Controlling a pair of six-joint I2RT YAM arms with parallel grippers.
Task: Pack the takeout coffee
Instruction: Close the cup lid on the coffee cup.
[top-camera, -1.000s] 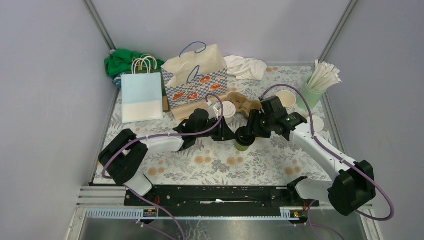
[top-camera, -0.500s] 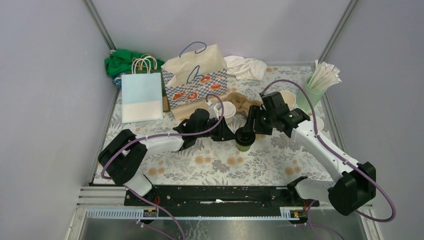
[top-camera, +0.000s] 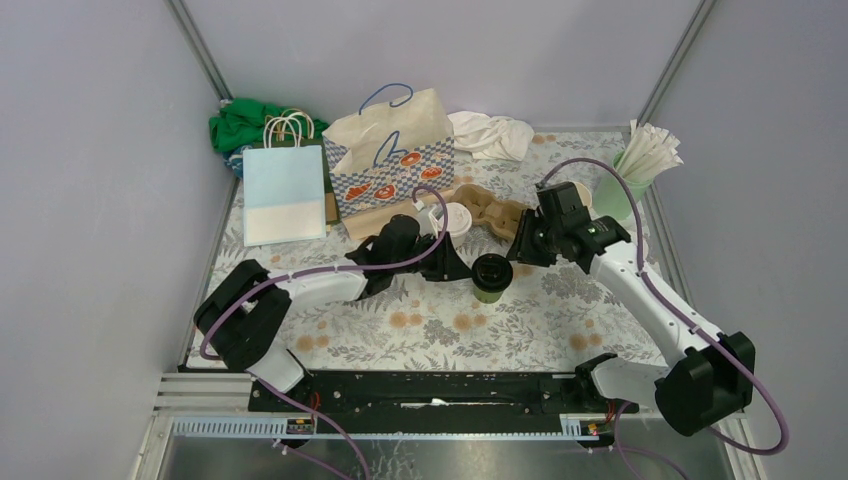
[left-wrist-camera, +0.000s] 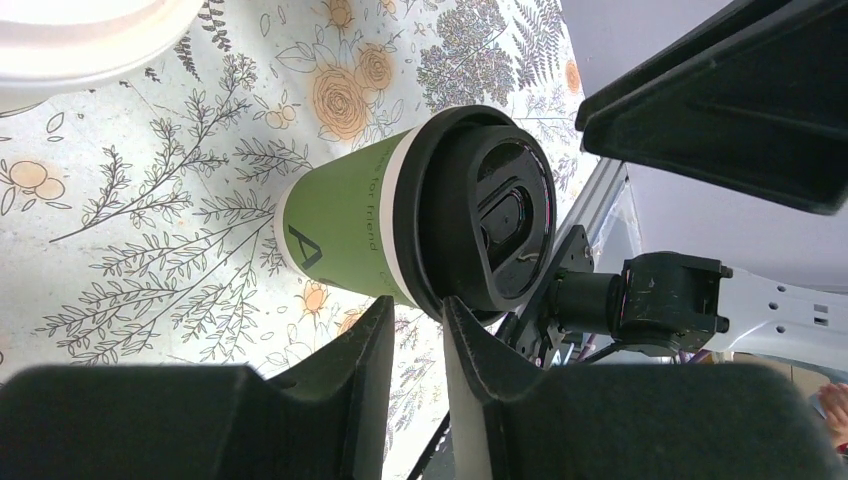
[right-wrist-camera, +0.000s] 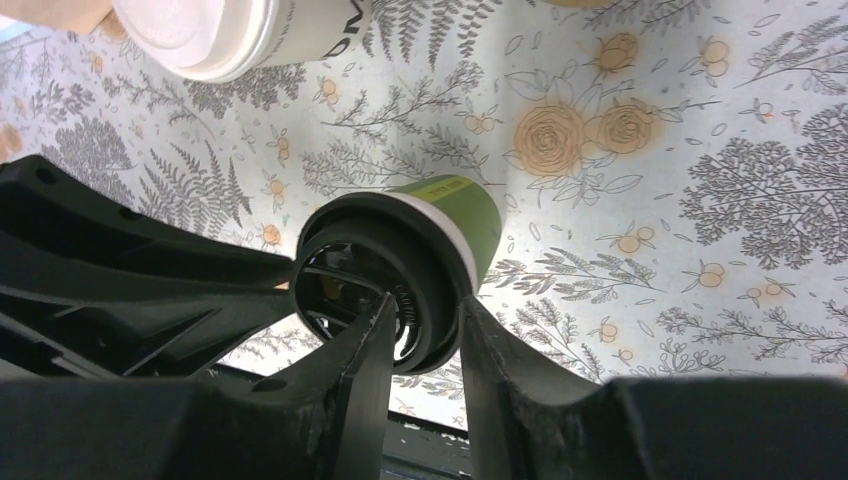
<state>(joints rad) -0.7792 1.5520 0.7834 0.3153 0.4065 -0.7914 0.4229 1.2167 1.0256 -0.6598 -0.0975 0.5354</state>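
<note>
Green cup with black lid stood alone on the table

The green cup (top-camera: 491, 277) stood on the table (top-camera: 440, 325), lidded but not packed into the cardboard tray (top-camera: 497, 209). Left end effector (top-camera: 452, 268) and right end effector (top-camera: 520, 250) were both nearly closed, gripping nothing.

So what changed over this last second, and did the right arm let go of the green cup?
The right gripper drew back to the right, off the black-lidded green cup, which now stands alone on the floral table; the earlier grip itself isn't clear. The left gripper, the white-lidded cup, the cardboard carrier and the bags stayed put.
</note>
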